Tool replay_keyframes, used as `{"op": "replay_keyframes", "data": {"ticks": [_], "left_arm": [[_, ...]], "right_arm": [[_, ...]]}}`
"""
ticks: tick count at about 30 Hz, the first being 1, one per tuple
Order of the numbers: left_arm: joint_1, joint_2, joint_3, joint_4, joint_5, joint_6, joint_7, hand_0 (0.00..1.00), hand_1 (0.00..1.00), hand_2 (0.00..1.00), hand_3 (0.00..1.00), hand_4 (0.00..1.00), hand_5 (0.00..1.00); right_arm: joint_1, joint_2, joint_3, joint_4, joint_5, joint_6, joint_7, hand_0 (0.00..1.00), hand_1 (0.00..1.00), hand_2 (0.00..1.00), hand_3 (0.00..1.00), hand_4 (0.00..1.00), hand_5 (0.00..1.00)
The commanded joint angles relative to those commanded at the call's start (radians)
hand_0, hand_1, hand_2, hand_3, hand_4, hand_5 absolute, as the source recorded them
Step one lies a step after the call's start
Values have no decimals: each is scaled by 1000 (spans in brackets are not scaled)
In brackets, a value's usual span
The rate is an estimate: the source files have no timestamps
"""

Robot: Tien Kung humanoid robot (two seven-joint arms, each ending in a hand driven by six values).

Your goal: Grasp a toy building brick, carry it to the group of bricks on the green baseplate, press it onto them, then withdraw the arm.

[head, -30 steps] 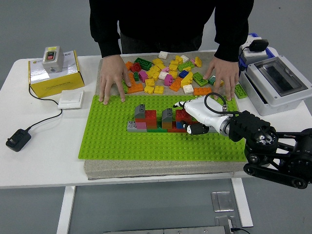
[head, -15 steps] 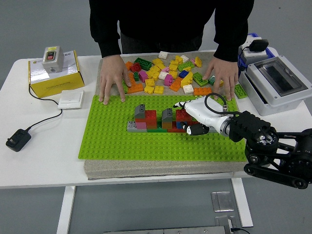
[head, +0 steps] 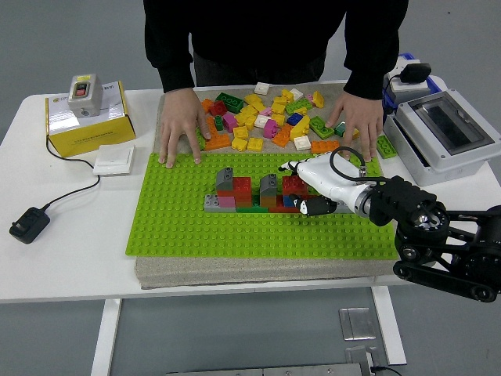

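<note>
A low group of grey, red, pink, orange and green bricks (head: 243,192) stands in the middle of the green baseplate (head: 188,227). My right hand (head: 302,188), white with black fingertips, lies over the right end of this group. Its fingers curl around a red brick (head: 292,185) there, with the thumb (head: 315,207) low on the near side. The hand hides only the right part of that brick. Behind the plate, a pile of loose yellow, orange, green and pink bricks (head: 266,117) lies on the mat. My left arm does not show.
A person stands at the far side, one hand (head: 178,129) flat on the plate's back left edge, the other hand (head: 356,117) at the pile's right. A yellow box (head: 86,113), a white switch plate (head: 114,160) and a black adapter (head: 28,223) lie left. A white-grey case (head: 442,133) sits right.
My right hand has crept a few pixels right and up at the end of the brick group. The person's hands have stayed put.
</note>
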Motion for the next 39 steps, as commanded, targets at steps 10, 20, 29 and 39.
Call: {"op": "replay_keyframes", "data": {"ticks": [10, 20, 29, 39], "left_arm": [[1, -1, 1, 0, -1, -1, 0, 609, 593, 520, 584, 95, 683], [-1, 0, -1, 0, 2, -2, 3, 609, 593, 520, 585, 95, 681], [-4, 0, -2, 0, 1, -5, 5, 610, 593, 518, 585, 98, 680], [-3, -1, -6, 0, 1, -5, 6, 610, 593, 518, 585, 104, 682]], "right_arm": [[-5, -20, 31, 22, 19, 9, 3, 98, 180, 807, 903, 557, 400], [-22, -69, 84, 83, -4, 2, -4, 99, 184, 815, 907, 560, 402], [-26, -118, 92, 170, -27, 2, -9, 98, 188, 820, 897, 557, 433], [-30, -125, 78, 185, -32, 1, -7, 98, 185, 788, 727, 284, 490]]}}
